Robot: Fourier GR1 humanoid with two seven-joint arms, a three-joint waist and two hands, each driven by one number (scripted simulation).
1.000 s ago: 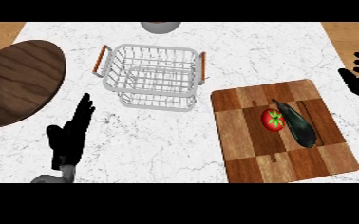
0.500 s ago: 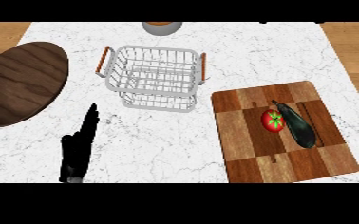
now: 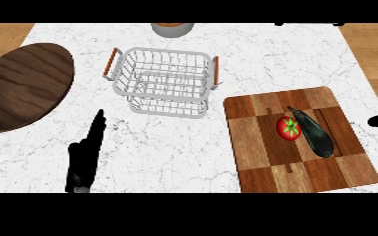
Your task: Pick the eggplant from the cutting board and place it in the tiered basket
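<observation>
Eggplant (image 3: 311, 133) is laid beside the tomato (image 3: 289, 128) on the board (image 3: 258, 150), while the left hand (image 3: 86, 154) is kept flat.

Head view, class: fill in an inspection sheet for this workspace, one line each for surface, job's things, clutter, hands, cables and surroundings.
Surface: white marble counter.
Job's things: eggplant lies on the cutting board at the right; wire tiered basket stands behind and to the left of the board, nothing seen in it.
Clutter: tomato on the board, against the eggplant's left side; round dark wooden board at the left edge; grey pot at the far edge.
Hands: left hand at lower left, fingers straight, holding nothing; right hand only a sliver at the right edge.
Cables: nothing seen.
Surroundings: wooden floor past the counter.
</observation>
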